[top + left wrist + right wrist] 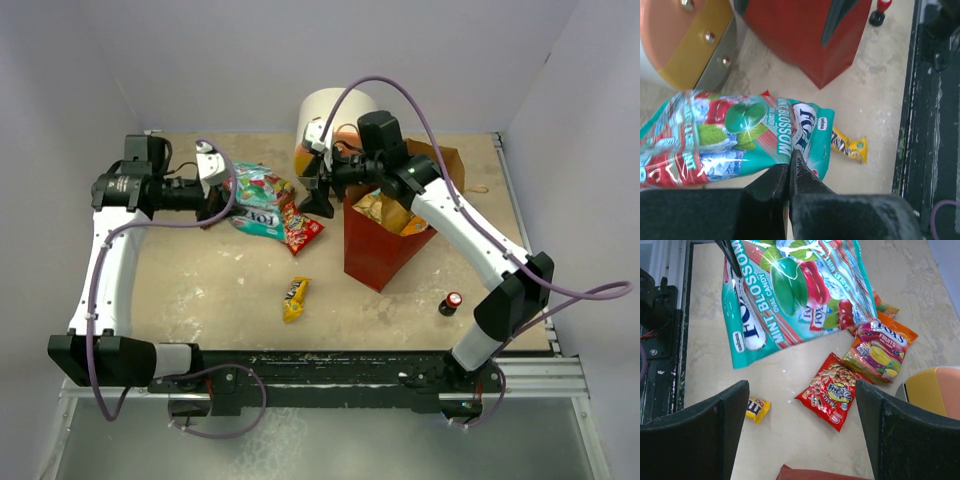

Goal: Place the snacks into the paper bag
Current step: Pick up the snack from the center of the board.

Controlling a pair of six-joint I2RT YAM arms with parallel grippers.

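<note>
While the teal Fox's Mint Blossom candy bag (740, 135) is being pinched by one edge in the closed left pincer (790, 167), the paper bag (375, 255) is being found off to that pincer's right, across a short stretch of bench (200, 290), mouth up and with chip packets (383, 210) showing inside. The candy bag's long axis is being laid roughly back to front in the top view, across the line from the left pincer to the paper bag, so the carry is being judged a sideways sweep to the right and a lift over the red wall (the paper bag is standing taller than any packet around it). The left arm is being counted the nearer one, since the packet is being held by it.

The right pincer (800, 425) is being held wide open with nothing between its fingers, just beside the paper bag's left wall and between the candy bag and the mouth; it is being judged the main obstacle on that path. Beneath it a red peanut packet (832, 390) and an orange Fox's Fruits packet (880, 350) are lying on the bench. A yellow M&M's bar (295, 298) is lying nearer the arm bases, apart from the rest. The round drawer unit (330, 110) is standing behind the paper bag and a small red-capped bottle (452, 303) to its right, both off the path. Whether the candy bag's far end is touching the bench cannot be told.
</note>
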